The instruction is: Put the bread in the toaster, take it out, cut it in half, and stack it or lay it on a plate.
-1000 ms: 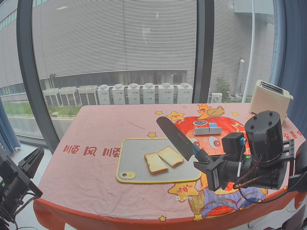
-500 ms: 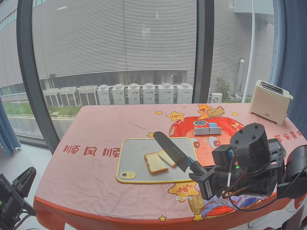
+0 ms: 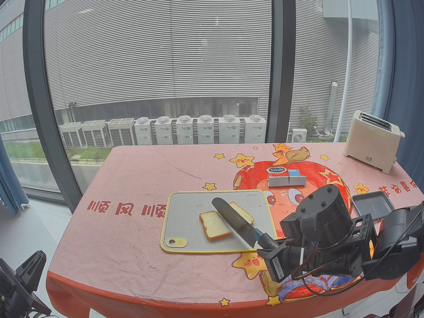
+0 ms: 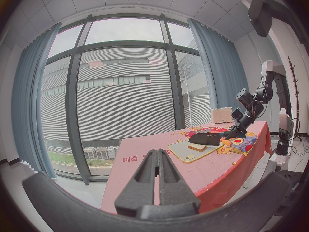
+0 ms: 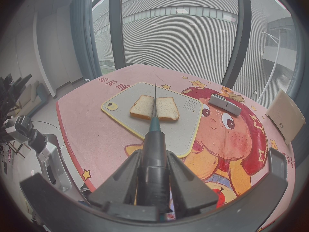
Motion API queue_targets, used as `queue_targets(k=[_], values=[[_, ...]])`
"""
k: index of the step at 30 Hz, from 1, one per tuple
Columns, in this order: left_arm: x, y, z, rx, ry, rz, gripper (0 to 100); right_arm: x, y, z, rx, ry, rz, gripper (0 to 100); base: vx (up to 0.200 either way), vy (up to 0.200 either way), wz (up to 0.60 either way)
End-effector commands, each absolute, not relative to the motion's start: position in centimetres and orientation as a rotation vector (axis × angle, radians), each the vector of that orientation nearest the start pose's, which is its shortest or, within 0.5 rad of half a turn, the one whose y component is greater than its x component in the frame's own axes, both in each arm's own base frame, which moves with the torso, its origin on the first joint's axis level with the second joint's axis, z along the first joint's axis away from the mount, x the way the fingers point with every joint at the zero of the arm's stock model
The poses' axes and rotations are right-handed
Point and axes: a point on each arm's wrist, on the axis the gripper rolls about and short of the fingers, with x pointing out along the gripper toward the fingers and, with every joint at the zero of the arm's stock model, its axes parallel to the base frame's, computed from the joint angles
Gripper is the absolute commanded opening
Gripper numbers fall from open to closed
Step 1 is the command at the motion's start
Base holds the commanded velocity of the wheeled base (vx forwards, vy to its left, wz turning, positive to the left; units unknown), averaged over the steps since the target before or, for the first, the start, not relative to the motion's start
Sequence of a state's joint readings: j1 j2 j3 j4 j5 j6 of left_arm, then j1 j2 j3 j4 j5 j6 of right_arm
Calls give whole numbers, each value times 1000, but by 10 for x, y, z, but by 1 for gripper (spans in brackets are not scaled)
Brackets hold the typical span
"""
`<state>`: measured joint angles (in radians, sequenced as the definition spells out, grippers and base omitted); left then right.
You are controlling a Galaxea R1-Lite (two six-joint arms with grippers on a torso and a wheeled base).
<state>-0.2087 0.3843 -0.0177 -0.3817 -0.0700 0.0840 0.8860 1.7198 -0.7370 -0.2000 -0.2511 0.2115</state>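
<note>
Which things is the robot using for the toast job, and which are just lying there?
For the job: bread, knife in the right gripper, cutting board, toaster, dark tray.
Just lying about: small grey-and-blue block, cartoon tablecloth.

Right arm [image 3: 329, 219]: black; rounded joint housings; screws on cap.
Cables [image 3: 304, 268]: black and red, looped.
Fingers [image 5: 190, 186]: black, wedge-shaped.

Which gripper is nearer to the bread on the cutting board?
Right. The right gripper is by the cutting board's near-right corner, holding the knife with its blade over the bread. The left gripper is off the table's near-left corner, well away.
</note>
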Motion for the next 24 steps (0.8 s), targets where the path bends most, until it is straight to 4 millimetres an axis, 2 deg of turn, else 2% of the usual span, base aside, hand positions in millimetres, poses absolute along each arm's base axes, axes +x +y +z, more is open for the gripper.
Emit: queue_targets(k=[1,12,19,24], values=[[5,-3,116,81,-59,-274,0,181,210,120,-233,729,516,0,0,0,0],[1,-1,113,76,-73,-255,0,182,208,122,-226,723,510,0,0,0,0],[-8,0,101,80,-40,-258,0,180,211,124,-228,718,524,0,0,0,0],[-9,1,105,79,-52,-262,0,180,213,125,-224,711,528,0,0,0,0]])
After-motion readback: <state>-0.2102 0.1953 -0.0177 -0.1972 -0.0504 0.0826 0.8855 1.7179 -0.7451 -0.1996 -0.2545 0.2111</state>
